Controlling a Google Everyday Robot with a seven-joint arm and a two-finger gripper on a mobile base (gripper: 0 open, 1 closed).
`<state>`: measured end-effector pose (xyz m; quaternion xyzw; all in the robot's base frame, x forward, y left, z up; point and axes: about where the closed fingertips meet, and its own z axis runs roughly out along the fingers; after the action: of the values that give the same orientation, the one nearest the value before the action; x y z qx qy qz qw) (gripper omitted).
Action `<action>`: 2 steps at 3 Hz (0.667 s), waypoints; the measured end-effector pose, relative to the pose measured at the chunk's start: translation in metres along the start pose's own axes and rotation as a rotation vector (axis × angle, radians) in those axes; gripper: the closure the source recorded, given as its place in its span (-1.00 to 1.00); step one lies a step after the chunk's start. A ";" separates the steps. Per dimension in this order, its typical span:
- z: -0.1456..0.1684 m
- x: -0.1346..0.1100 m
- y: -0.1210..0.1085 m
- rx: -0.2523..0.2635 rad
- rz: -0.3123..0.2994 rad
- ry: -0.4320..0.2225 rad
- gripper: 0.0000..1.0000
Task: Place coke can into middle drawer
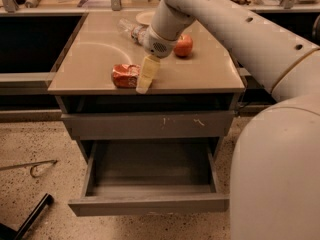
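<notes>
Well, at the far left I see a thin bent metal hook (35, 168) and a black bar (31, 215) lying on the speckled floor. The flat beige worktop (85, 59) of the cabinet carries the small red coke can (123, 75), dented and lying on its side near the front edge, left of centre. Just right of it my tool (142, 83) points down at the worktop, its pale yellow end overlapping the can's right end. I cannot tell whether the tool is spread or pinching the can. Farther back a clear plastic bottle (131, 30) lies on the worktop, partly hidden by the white arm (240, 29). A round red apple (183, 45) sits just right of the wrist. Below the worktop there is a closed grey drawer front with white scratch marks (150, 125). Under that the wide grey middle drawer (150, 204) stands pulled open, well apart from the can above. The robot's white body (280, 174) fills the right side.
</notes>
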<state>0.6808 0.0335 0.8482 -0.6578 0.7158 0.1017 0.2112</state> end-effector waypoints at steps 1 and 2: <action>0.025 -0.004 0.000 -0.049 -0.005 0.003 -1.00; 0.026 -0.004 0.000 -0.051 -0.005 0.004 -0.63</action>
<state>0.6854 0.0480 0.8270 -0.6650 0.7116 0.1181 0.1934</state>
